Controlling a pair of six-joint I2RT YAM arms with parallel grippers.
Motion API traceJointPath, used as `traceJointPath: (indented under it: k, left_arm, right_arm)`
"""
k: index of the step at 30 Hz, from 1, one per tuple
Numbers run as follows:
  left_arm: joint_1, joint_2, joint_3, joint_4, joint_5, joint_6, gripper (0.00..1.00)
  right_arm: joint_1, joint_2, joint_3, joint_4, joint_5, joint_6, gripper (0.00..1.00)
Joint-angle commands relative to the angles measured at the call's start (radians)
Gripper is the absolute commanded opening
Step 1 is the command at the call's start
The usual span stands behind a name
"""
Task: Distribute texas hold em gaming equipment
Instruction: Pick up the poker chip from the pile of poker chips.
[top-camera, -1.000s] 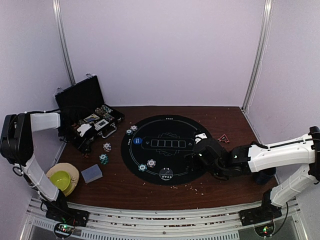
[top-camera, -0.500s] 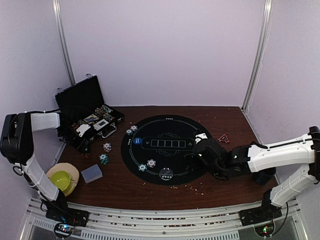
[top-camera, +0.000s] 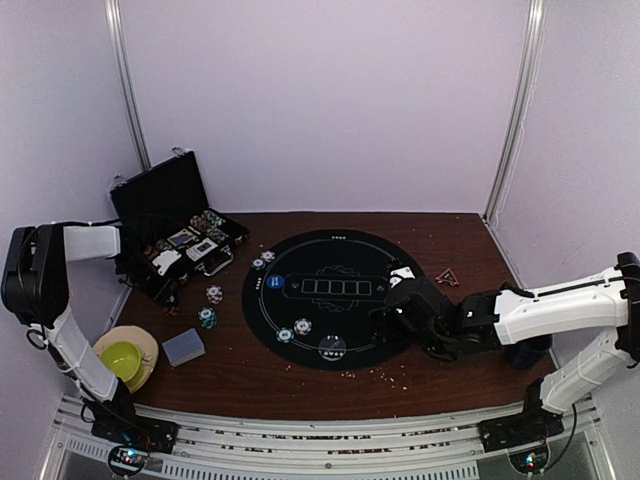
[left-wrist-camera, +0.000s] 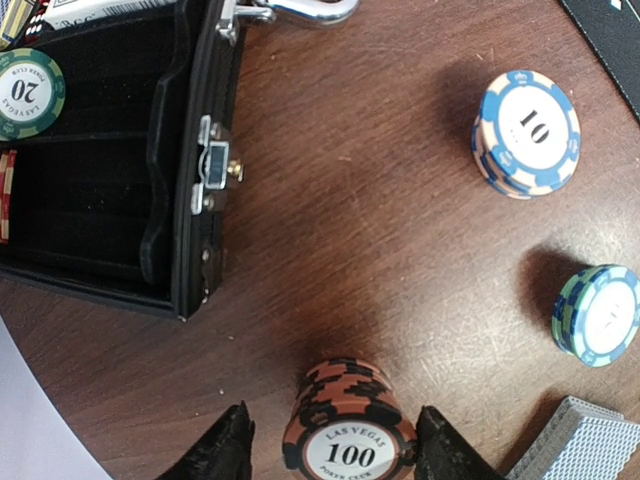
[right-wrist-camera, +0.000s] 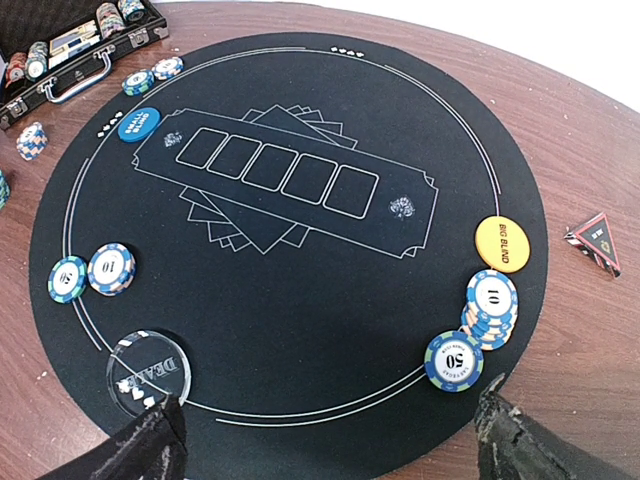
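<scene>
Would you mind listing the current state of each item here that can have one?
black case, open, lid standing upright.
left claw, astride the 100 chip stack; whether it grips is unclear.
100 chip stack, upright on the wood, outside the case.
right claw, open, holding nothing.
card deck, face down, squared up on the wood.

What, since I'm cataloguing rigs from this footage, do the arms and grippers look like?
The left arm and right arm have white shells and black joints, with thin black cables alongside. The left gripper's fingers and right gripper's fingers are black, tapered and rough-textured.
</scene>
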Motion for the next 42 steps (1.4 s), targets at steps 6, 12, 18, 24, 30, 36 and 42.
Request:
traceJointPath:
  k: [6,12,18,24,30,36,42]
  left_arm:
    - [0.013,0.007,0.03,0.007,0.009,0.01,0.49]
    - [0.013,-0.005,0.031,0.003,0.008,0.009,0.44]
    - [0.014,-0.033,0.03,-0.013,0.008,0.006,0.42]
    - [0.013,-0.061,0.039,-0.03,0.019,-0.003,0.39]
    - [0.013,-0.067,0.066,-0.057,0.022,-0.005,0.37]
    - [-0.019,-0.081,0.139,-0.107,0.024,-0.012,0.35]
    - [-0.159,-0.064,0.209,-0.125,-0.03,-0.053,0.35]
  right_arm:
    - [0.008,0.011,0.01,0.006,0.03,0.0,1.0]
    - [0.008,0.011,0.011,0.004,0.032,0.0,1.0]
    - [0.008,0.009,0.011,0.004,0.032,0.001,1.0]
    - [0.01,0.008,0.013,0.003,0.033,0.001,1.0]
    - [0.01,0.005,0.012,0.001,0.038,0.001,1.0]
    - [0.009,0.007,0.011,0.002,0.053,0.002,1.0]
    - [0.011,0.016,0.012,0.003,0.074,0.0,1.0]
